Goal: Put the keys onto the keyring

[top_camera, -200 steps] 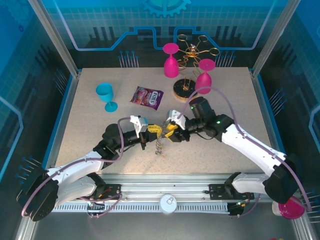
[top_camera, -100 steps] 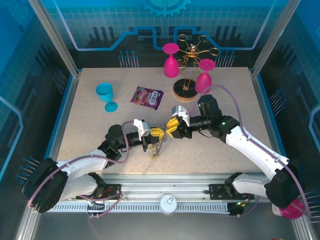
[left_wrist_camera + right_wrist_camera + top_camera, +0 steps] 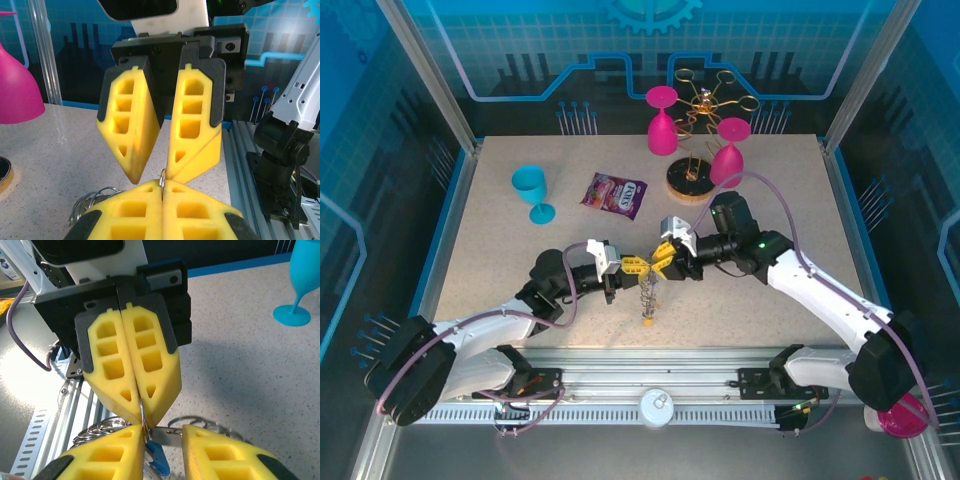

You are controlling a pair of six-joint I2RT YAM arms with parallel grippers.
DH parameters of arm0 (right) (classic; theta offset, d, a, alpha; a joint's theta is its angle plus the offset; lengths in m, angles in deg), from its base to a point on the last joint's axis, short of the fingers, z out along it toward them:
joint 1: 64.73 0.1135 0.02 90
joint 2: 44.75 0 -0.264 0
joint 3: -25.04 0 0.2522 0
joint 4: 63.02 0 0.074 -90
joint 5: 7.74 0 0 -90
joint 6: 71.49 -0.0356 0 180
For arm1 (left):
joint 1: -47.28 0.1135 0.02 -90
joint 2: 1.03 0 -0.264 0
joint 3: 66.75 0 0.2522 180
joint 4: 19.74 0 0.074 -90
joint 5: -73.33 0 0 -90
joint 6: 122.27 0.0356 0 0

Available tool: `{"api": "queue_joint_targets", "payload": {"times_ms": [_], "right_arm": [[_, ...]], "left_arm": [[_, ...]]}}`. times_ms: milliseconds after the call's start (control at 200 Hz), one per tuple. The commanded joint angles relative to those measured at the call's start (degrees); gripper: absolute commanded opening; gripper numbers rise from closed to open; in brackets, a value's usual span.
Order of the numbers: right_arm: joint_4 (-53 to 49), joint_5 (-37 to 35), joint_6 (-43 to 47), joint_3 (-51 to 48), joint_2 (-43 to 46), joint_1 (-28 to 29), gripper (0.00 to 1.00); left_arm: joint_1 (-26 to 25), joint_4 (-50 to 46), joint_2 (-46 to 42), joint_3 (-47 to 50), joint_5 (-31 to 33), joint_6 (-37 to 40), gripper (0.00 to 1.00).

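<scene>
Keyring (image 3: 162, 178) is lifted mid-table, pinched tight in the closed left claw (image 3: 634, 268) so its wire is steady, keys (image 3: 647, 300) dangling below. Right claw (image 3: 662, 264) meets it tip to tip, fingers part-open, key blade (image 3: 167, 436) across the gap, looks lined up for threading.

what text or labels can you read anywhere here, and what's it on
snack packet: white brand lettering, too small and blurred to read.
blue key tag: no writing can be made out on it.
So there is no text here that can be quoted.
</scene>
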Motion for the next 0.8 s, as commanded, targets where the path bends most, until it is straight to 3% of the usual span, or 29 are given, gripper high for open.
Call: {"api": "queue_joint_targets", "payload": {"times_ms": [0, 275, 415, 535, 645, 796], "right_arm": [[-1.80, 1.88, 1.35, 1.02, -0.76, 0.60, 0.23], [1.11, 4.06, 0.08, 1.16, -1.60, 0.98, 0.16], [2.60, 4.98, -0.96, 1.53, -1.14, 0.89, 0.00], [-0.30, 3.08, 0.42, 2.51, -0.29, 0.75, 0.00], [-5.92, 0.60, 2.80, 4.94, -1.21, 0.71, 0.00], [-11.05, -1.67, 5.02, 7.68, -3.04, 1.02, 0.00]], "left_arm": [[-0.03, 5.10, 0.41, -2.40, -2.34, -0.17, 0.00], [-0.14, 6.73, 2.42, -3.18, -3.13, -1.78, 0.00], [-0.14, 5.18, 2.87, -3.48, -2.51, -0.96, 0.00], [-0.04, -0.45, 1.75, -4.46, 0.16, 1.02, 0.00], [-0.05, -8.52, -0.21, -6.12, 2.10, 3.65, 0.09], [-0.05, -17.94, -1.84, -8.30, 3.36, 7.12, 0.13]]}}
